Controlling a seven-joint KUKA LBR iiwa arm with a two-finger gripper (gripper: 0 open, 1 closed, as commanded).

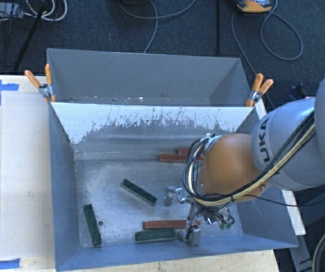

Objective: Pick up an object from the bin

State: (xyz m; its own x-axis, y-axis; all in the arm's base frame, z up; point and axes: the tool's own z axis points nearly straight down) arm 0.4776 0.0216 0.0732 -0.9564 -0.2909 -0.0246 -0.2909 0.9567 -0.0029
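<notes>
My gripper (183,216) hangs low over the front right part of the bin, under the orange cover. It is open, with one fingertip (173,196) to the rear and the other (191,235) near the front wall. A red-brown bar (163,224) lies flat on the floor, its right end reaching into the gap between them. Just in front of it lies a dark green bar (154,237), whose right end is beside the front fingertip. Another dark green bar (139,192) lies slanted to the left of the gripper.
A fourth bar, dark green (92,225), lies near the bin's front left corner. A red-brown bar (172,157) rests along the foot of the back wall, partly behind the orange cover. The arm covers the bin's right side.
</notes>
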